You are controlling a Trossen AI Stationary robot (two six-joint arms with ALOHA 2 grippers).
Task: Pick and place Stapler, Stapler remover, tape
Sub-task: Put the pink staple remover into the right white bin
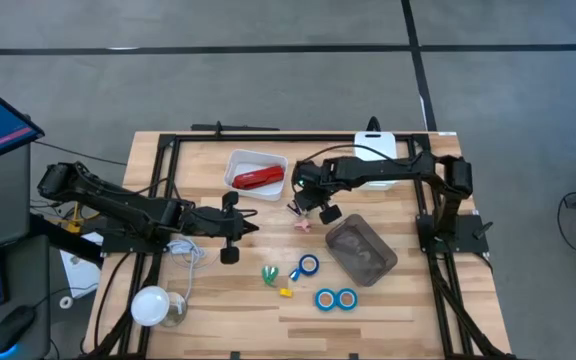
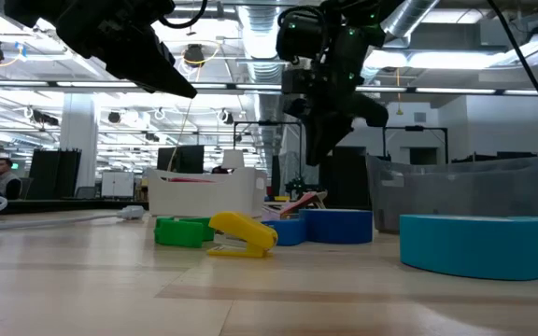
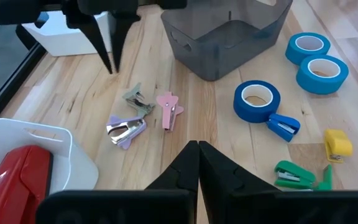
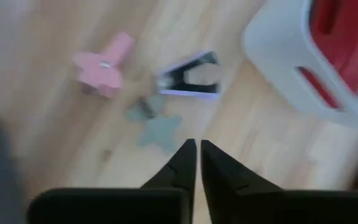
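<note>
Glossy red stapler (image 1: 258,178) lies in white plastic tray (image 1: 238,160); right gripper (image 1: 301,203) clenched, empty, above lilac staple remover (image 3: 125,129) (left gripper (image 1: 252,224) clenched too).

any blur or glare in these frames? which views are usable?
Right wrist view: motion-smeared, the pink remover and white bin soft-edged. Left wrist view: sharp, soft shadows under the blue tape. Low view: the near tape roll out of focus, ceiling lights bright behind. High view: even light, stapler clear in the bin.
</note>
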